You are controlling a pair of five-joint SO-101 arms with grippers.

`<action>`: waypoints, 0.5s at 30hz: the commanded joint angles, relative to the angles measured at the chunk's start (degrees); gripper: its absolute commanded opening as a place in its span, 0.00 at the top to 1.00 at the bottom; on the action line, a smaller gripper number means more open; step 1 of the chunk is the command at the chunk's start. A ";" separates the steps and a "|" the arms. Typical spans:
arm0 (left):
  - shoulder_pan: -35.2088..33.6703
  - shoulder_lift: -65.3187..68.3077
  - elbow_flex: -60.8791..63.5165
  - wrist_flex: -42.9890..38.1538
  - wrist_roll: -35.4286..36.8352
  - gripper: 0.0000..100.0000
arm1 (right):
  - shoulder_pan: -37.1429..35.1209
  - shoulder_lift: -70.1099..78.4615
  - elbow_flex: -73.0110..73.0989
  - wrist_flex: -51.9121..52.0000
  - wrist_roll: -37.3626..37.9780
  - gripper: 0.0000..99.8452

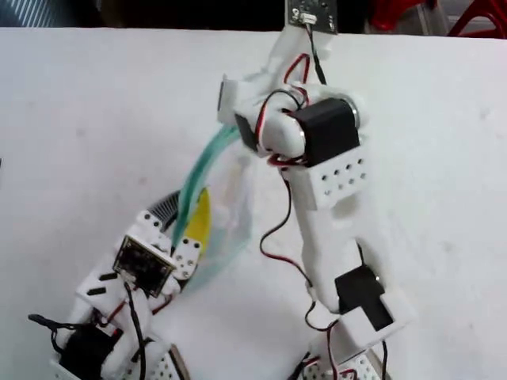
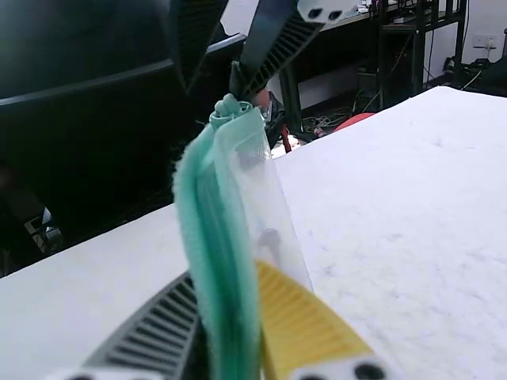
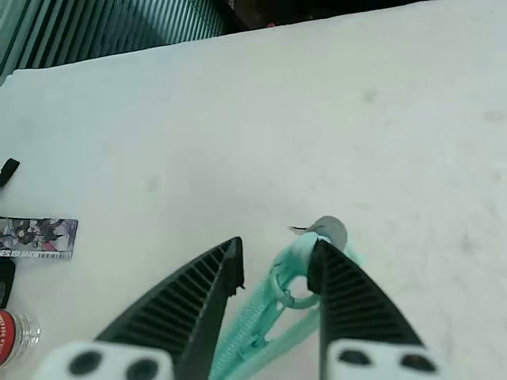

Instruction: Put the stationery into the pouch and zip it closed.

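My left end effector [image 2: 226, 277] is clamped on the pouch's [image 1: 230, 198] near end, holding it on edge above the bench [image 1: 95, 119]. My right end effector [image 3: 277, 249] sits partly open at the far end, the teal zip pull [image 3: 289, 277] touching 1 finger.

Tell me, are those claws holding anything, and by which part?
The left claw clamps the pouch by one end of its zip. The right claw sits around the zip's other end; it is not gripping it.
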State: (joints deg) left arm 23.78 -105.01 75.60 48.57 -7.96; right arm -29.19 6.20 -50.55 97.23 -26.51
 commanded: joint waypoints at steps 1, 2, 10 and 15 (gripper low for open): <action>0.57 0.31 -0.18 0.97 -0.79 0.98 | 0.84 1.27 -2.20 0.13 -0.26 0.82; 0.57 0.31 -0.18 0.97 -0.79 0.98 | 0.84 2.07 -2.20 0.31 -0.26 0.81; 0.57 0.31 -0.18 0.97 -0.79 0.98 | 0.75 6.29 -2.11 0.48 -0.18 0.83; 0.57 0.31 -0.18 0.97 -0.79 0.98 | 0.31 5.85 -2.29 0.13 5.98 0.98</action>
State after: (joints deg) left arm 23.78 -105.01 75.60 48.66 -7.96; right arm -28.57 13.05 -50.99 97.23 -23.25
